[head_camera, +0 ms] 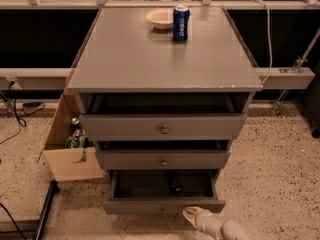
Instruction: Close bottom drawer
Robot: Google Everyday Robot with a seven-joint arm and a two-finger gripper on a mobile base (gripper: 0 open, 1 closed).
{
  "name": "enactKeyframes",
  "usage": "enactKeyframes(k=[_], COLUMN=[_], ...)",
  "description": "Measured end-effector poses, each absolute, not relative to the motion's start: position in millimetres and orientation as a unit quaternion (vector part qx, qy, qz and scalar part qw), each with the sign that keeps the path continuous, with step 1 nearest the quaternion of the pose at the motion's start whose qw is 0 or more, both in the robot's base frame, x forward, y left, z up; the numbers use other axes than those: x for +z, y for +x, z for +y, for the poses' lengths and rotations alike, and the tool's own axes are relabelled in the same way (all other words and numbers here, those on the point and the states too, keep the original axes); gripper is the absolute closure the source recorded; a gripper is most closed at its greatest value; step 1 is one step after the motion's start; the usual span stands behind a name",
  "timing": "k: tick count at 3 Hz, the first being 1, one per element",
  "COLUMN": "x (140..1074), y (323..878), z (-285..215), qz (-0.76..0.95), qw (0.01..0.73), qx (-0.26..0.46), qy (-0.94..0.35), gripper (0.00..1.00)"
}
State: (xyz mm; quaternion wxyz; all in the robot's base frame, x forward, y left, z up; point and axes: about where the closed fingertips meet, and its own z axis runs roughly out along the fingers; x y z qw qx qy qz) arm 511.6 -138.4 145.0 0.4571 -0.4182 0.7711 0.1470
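Note:
The bottom drawer (150, 205) of the grey cabinet stands pulled out, its slim front panel low in the camera view with a small knob (163, 210) at its middle. A dark object (174, 182) lies inside it. My gripper (191, 215), pale and cream-coloured, comes in from the lower right and sits right at the front panel, just right of the knob. The two wider drawers above, the middle one (163, 159) and the top one (163, 126), also stand slightly out.
A blue can (181, 23) and a white bowl (160, 18) stand on the cabinet top (160, 59). An open cardboard box (70, 149) with bottles sits left of the cabinet. Cables (12, 111) run on the speckled floor at left. A black rail (45, 211) lies at lower left.

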Motion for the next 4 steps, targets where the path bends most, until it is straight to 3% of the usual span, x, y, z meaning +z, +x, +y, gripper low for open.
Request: enactKeyframes(k=[4], x=[127.8], y=[594.8], z=[-134.0], qz=[0.794], qw=[0.490], qx=[0.111], qy=[-0.342], gripper=[1.00])
